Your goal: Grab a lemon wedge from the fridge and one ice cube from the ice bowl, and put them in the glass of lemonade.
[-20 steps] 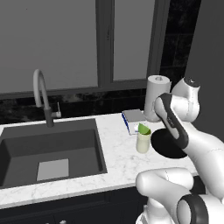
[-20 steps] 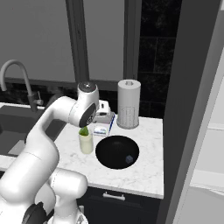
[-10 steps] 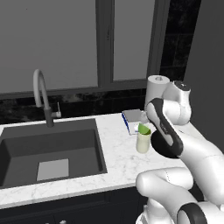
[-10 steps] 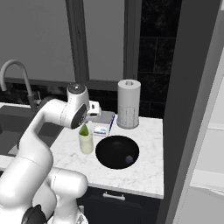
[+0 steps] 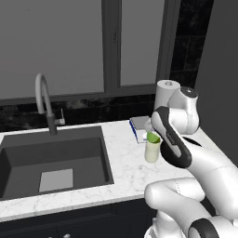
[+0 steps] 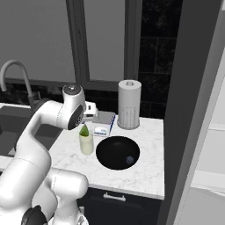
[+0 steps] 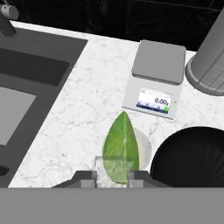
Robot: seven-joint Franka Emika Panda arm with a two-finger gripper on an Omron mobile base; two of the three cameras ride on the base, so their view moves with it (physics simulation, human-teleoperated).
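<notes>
Above the glass of lemonade point(image 6: 86, 143) the white arm bends over, its gripper point(image 7: 111, 176) pointing down at the glass rim. Its fingertips point(image 7: 89, 176) pinch a clear ice cube above the lemon wedge point(image 7: 121, 146), which stands upright in the mouth of the glass. That glass stands near the front edge of the white marble counter point(image 6: 145, 167), just beside the ice bowl point(image 6: 117, 152), where one small ice cube point(image 6: 129, 160) lies. Behind them, toward the counter's back edge, sit a small digital scale point(image 7: 155, 78), its lit display reading zeros, and a paper towel roll point(image 6: 129, 104). Left of the glass lies the dark sink point(image 5: 51, 160) with a curved faucet point(image 5: 44, 102), below dark windows.
</notes>
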